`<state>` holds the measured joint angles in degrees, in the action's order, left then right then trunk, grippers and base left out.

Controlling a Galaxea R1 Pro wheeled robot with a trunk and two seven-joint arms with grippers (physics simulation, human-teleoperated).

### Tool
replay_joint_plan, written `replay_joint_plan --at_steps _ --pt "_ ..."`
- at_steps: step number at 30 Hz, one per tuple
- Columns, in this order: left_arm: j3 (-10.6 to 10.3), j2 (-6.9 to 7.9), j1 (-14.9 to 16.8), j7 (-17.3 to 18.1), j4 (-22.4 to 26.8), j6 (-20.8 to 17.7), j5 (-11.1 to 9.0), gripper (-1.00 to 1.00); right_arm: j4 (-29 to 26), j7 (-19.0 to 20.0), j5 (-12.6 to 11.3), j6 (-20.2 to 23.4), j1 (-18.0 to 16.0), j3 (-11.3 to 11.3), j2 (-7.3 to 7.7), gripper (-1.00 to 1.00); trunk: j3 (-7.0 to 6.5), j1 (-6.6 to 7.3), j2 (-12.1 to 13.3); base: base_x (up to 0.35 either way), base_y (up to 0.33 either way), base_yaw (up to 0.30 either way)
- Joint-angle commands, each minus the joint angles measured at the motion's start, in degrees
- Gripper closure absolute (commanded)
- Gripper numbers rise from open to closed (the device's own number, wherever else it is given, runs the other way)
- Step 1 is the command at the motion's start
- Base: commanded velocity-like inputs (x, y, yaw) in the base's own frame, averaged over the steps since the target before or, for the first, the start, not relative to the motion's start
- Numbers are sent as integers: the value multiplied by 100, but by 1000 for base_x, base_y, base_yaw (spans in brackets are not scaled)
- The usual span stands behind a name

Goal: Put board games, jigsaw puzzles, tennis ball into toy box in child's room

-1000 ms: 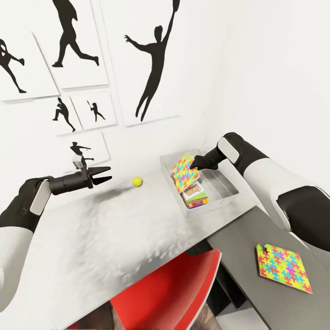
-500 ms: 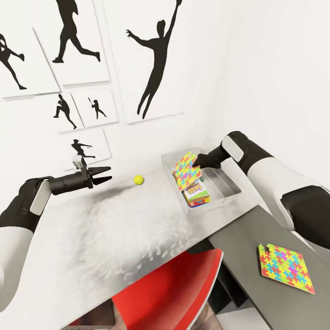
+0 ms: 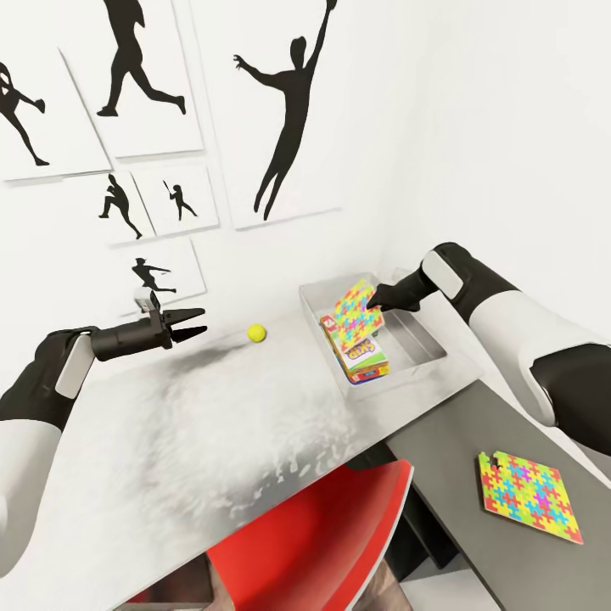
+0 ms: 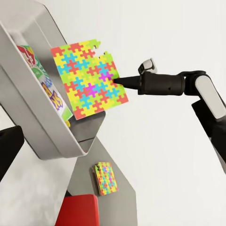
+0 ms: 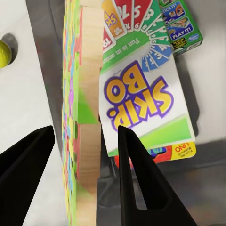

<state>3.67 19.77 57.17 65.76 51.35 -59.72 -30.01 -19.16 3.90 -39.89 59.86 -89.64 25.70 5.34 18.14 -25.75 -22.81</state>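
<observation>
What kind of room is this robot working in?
Most likely a child's bedroom or playroom: baseball-player silhouettes hang on the white wall, and a colourful jigsaw puzzle, a tennis ball and a bin of game boxes sit on the desk.

Stacked board games (image 3: 367, 360) mostly hidden under held jigsaw puzzle (image 3: 357, 311), red chair (image 3: 322, 543) cut off by edge

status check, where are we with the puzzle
Right pincer shut on one puzzle, held tilted over the toy box. Left pincer open, empty, near the ball. Second puzzle on the dark cabinet top. Nothing in the way.
</observation>
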Motion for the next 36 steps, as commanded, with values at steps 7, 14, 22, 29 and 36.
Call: replay_joint_plan --at_steps 7,14,22,29,36 --pt "-13 0 5 16 -2 -28 4 -100 13 41 48 14 6 39 -15 100 10 -3 -11 0 0 0" --pt "-8 0 5 16 -2 -28 4 -100 -37 104 30 14 46 40 25 100 10 -3 -11 0 0 0" --pt "2 2 5 16 0 -28 4 -100 -44 186 33 14 50 38 21 100 56 -3 -11 0 0 0" --pt "8 8 5 20 0 -28 -1 -100 -44 186 34 14 28 35 42 100 120 -3 -11 0 0 0" --pt "32 54 5 37 6 -28 -13 -100 -44 182 34 14 18 32 216 100 186 -3 -11 0 0 0"
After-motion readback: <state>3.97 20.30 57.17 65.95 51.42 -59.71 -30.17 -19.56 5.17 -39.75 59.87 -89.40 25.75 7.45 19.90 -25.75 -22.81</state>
